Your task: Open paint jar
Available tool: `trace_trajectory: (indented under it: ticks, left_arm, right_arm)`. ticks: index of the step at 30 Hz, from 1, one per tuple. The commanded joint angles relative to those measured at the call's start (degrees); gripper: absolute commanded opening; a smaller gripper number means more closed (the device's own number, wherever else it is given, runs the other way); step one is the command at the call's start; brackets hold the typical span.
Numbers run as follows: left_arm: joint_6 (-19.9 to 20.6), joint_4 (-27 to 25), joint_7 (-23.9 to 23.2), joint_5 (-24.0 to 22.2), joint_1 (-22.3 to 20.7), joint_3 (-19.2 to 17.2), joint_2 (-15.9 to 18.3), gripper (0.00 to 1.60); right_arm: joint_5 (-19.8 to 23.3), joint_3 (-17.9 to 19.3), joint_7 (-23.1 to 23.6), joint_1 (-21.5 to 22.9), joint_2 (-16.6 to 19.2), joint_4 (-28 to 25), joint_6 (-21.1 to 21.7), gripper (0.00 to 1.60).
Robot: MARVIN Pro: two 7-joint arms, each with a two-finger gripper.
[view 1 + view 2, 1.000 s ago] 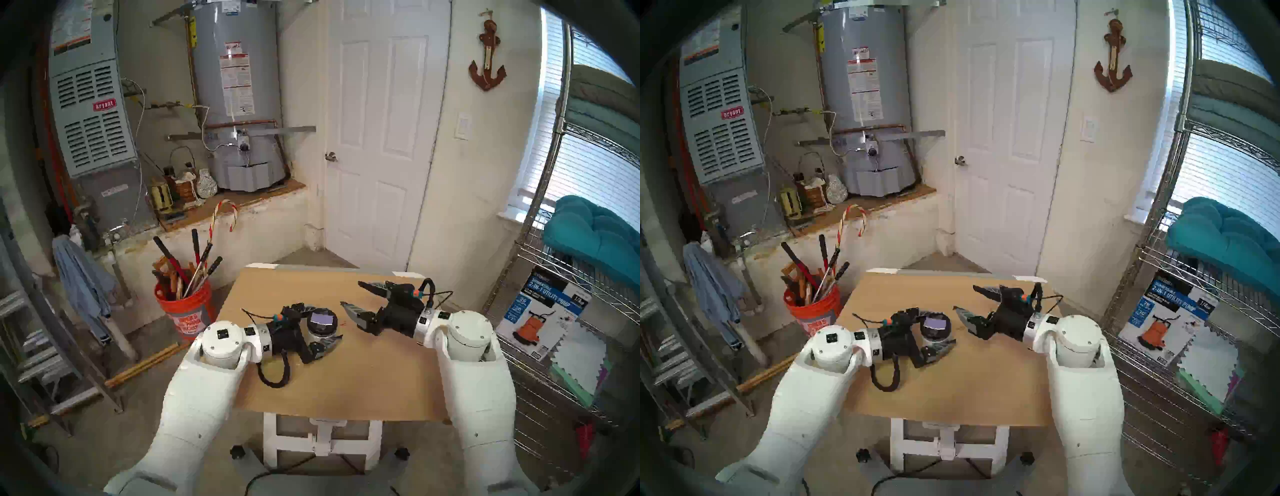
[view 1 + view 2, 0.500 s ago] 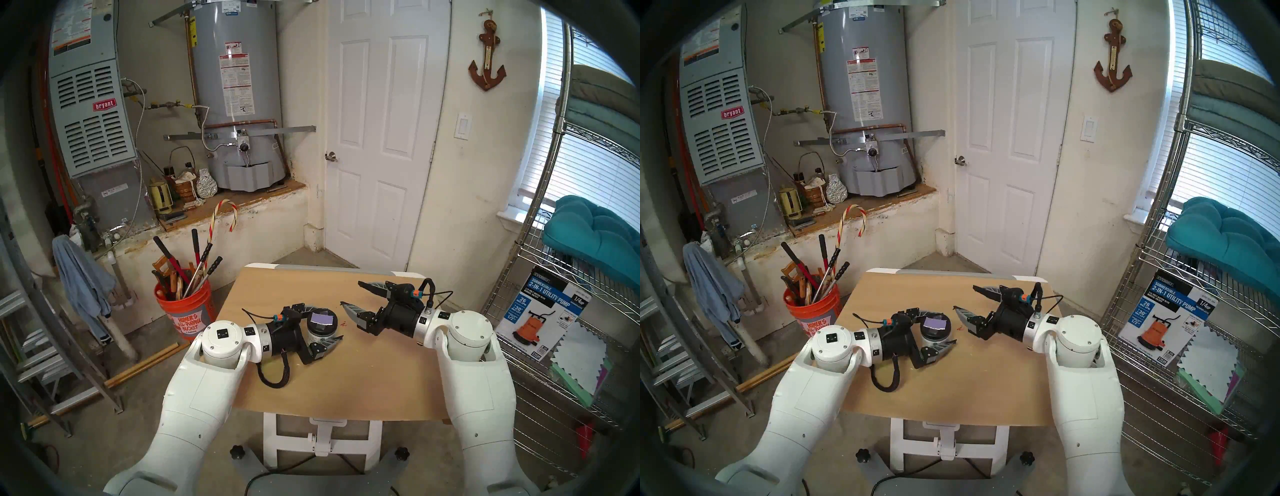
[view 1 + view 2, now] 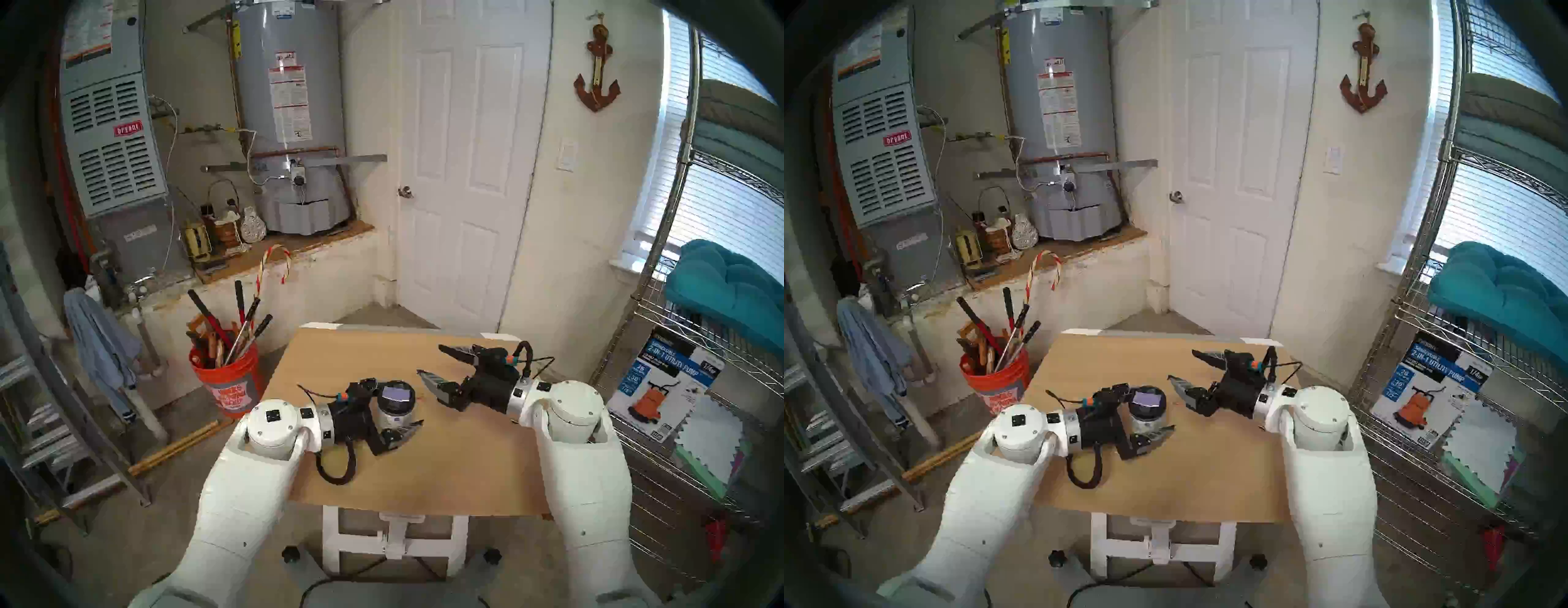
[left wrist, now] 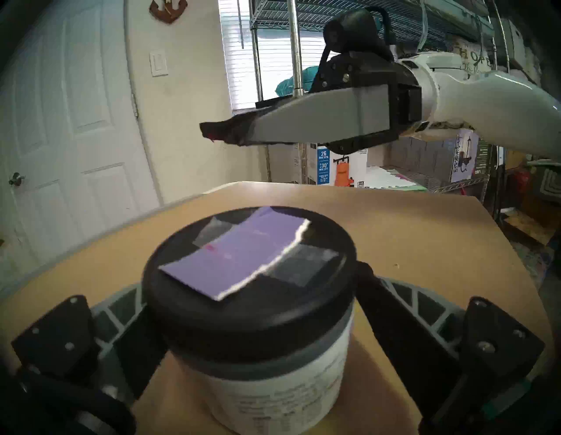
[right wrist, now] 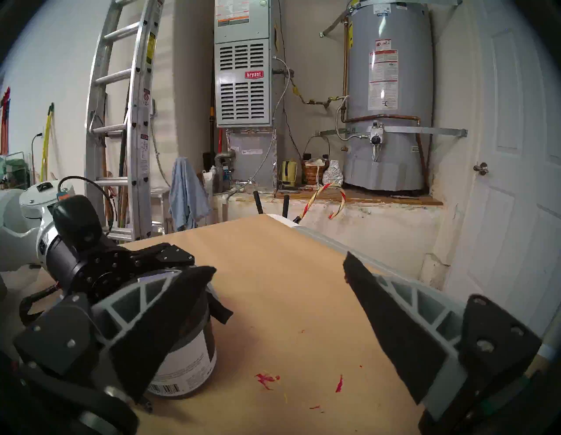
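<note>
The paint jar [image 3: 396, 407] is a small white jar with a black lid [image 3: 396, 393] that bears a lilac swatch. It is left of centre on the tan table [image 3: 424, 467]. My left gripper [image 3: 396, 403] is shut on the jar's white body below the lid, one finger on each side, as the left wrist view [image 4: 258, 364] shows. The lid [image 4: 249, 288] is on. My right gripper [image 3: 430, 361] is open and empty, to the right of the jar and above the table, apart from it. In the right wrist view the jar [image 5: 185, 358] sits at lower left, slightly tilted.
Small red paint spots [image 5: 267, 378] mark the table between the grippers. An orange bucket of tools [image 3: 229, 382] stands on the floor left of the table. A wire shelf [image 3: 679, 382] with a pump box stands to the right. A ladder [image 3: 63, 424] leans at far left.
My left arm has shifted slightly back toward me with the jar in its grip, and more of the jar's white body shows. The right arm has not moved.
</note>
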Motion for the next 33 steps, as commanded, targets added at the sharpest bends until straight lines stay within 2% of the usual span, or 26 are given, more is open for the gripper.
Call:
trace_trajectory:
  ticks: [1, 6, 11, 18, 26, 28, 33]
  left_arm:
    - [0.26, 2.41, -1.38, -3.03, -2.31, -0.99, -1.35, 1.6]
    - [4.18, 3.28, -2.88, -3.08, -3.76, -0.59, -1.26, 1.6]
    - [6.16, 4.43, -5.8, -4.16, -5.48, -0.67, -0.81, 1.6]
    - [10.78, 4.46, -8.2, -3.12, -6.72, 0.56, -0.3, 1.6]
    - [16.77, -0.95, -10.29, -1.55, -5.26, 2.06, 2.37, 1.6]
    - [19.38, -2.36, -11.13, -1.06, -5.11, 2.42, 3.3, 1.6]
    - [22.83, -2.02, -13.11, -1.93, -5.56, 1.99, 3.67, 1.6]
  right_arm:
    - [0.29, -0.03, -0.06, 0.69, -0.31, -1.17, -0.15, 1.6]
    - [0.29, -0.03, -0.06, 0.7, -0.3, -1.17, -0.16, 1.6]
    - [0.29, -0.03, -0.05, 0.7, -0.3, -1.16, -0.16, 1.6]
    - [0.29, -0.02, -0.05, 0.7, -0.31, -1.16, -0.16, 1.6]
    - [0.29, -0.02, -0.05, 0.7, -0.31, -1.16, -0.16, 1.6]
    - [0.29, -0.02, -0.05, 0.7, -0.31, -1.16, -0.16, 1.6]
    - [0.29, -0.02, -0.05, 0.69, -0.31, -1.17, -0.16, 1.6]
